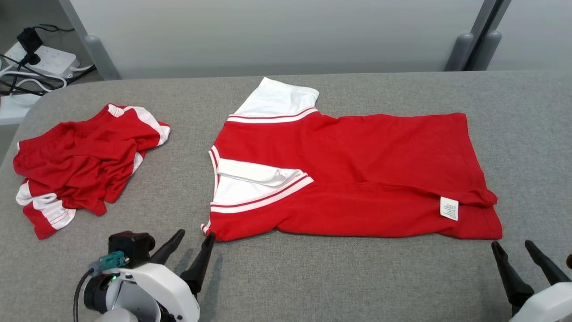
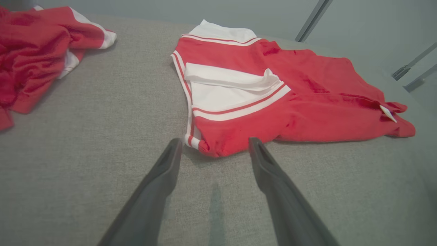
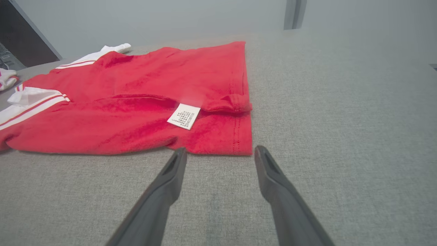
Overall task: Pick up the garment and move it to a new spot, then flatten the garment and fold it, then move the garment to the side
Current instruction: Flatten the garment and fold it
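Observation:
The garment (image 1: 348,170) is a red shirt with white, red-striped sleeves. It lies spread across the middle of the grey table, its near part folded over so a white label (image 1: 449,208) shows. My left gripper (image 1: 195,234) stands open at the shirt's near-left corner, one fingertip right at the cloth. In the left wrist view that corner of the garment (image 2: 273,102) lies between the tips of the left gripper (image 2: 215,140). My right gripper (image 1: 512,243) is open and empty just short of the near-right corner. In the right wrist view the garment's (image 3: 153,102) hem sits just beyond the right gripper (image 3: 221,148).
A second red and white garment (image 1: 85,165) lies crumpled at the table's left end. The grey padded table (image 1: 313,277) has bare surface along the near edge and at the right. A power strip with cables (image 1: 44,60) sits beyond the far-left corner.

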